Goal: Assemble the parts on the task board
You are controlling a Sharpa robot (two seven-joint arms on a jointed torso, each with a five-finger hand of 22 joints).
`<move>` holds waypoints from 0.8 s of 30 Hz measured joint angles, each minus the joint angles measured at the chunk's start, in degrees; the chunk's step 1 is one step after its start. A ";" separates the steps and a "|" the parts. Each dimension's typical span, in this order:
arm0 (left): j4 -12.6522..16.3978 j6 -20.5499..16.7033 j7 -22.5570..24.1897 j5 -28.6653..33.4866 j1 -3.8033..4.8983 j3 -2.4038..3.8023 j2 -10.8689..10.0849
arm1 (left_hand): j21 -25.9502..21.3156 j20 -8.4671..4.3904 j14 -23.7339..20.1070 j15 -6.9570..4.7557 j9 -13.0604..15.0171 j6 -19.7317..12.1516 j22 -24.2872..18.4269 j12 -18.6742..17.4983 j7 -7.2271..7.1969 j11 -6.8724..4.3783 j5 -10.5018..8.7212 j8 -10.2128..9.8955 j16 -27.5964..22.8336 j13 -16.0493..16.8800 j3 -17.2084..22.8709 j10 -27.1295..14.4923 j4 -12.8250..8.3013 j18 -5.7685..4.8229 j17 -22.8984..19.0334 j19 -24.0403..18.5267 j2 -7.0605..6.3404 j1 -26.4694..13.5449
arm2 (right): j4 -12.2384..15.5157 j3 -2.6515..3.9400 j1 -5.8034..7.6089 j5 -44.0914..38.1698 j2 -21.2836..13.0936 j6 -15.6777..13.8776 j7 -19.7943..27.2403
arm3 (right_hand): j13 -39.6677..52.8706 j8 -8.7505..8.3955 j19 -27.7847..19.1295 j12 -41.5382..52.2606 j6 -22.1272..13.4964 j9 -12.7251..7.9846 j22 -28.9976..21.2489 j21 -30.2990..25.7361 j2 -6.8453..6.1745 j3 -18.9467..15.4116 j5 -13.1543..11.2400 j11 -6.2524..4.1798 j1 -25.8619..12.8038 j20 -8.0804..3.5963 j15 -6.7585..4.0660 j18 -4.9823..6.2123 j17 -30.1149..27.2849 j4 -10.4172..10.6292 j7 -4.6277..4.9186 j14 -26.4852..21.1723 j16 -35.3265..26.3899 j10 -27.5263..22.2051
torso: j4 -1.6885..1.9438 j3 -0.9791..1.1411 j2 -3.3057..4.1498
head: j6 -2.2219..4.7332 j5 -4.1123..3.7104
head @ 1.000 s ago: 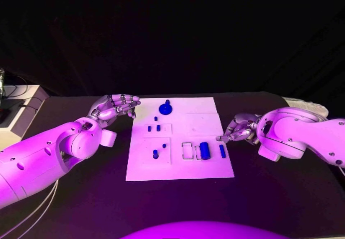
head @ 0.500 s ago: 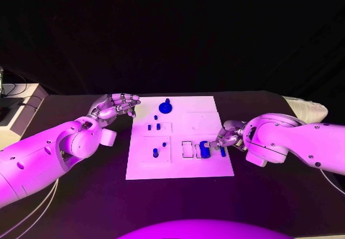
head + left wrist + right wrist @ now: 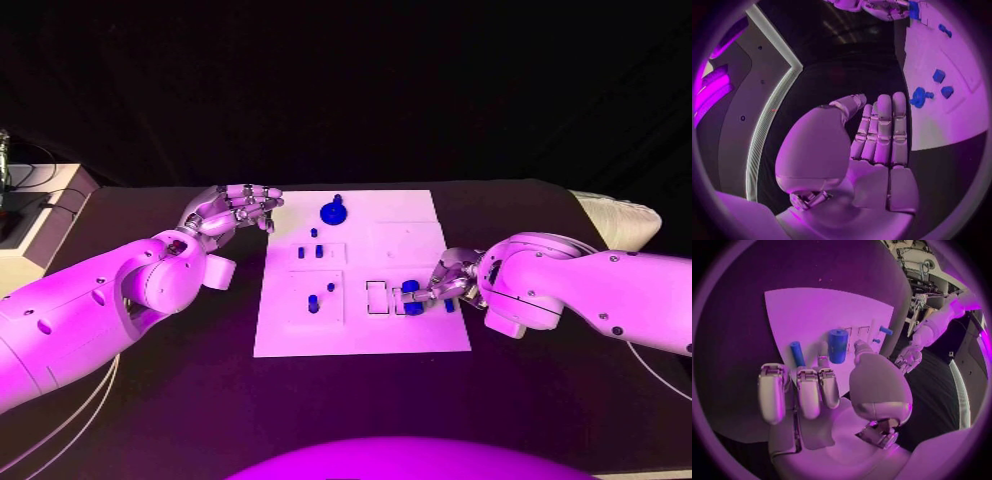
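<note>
The right hand [image 3: 444,280] has slid inward over the flat white task board [image 3: 361,340], its fingers [image 3: 809,392] hovering above the thick blue cylinder [image 3: 837,345], no grip visible; matte black counter [image 3: 548,400]; left hand [image 3: 231,212] curled, holding nothing.

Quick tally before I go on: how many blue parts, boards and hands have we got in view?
Blue parts: 8
Board: 1
Hands: 2, left hand and right hand
Total: 11
</note>
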 measured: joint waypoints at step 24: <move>0.20 0.04 -0.02 0.02 -0.01 0.00 -0.05 | 0.00 0.00 0.00 0.00 -0.03 0.00 -0.01 0.00 0.00 0.00 0.00 0.00 0.00 -0.12 0.00 0.00 0.00 0.00 0.01 0.00 0.00 0.00 | -3.57 0.39 -1.43 -4.63 3.26 -0.06 0.08 | 0.03 -0.81 0.00 -0.25 0.49 2.33 -0.01 -0.24 2.73 0.47 -0.58 0.00 8.17 0.00 0.00 0.00 -0.01 -0.42 -0.29 0.00 -0.03 0.00 | 0.00 -0.07 -0.02 | -0.49 0.38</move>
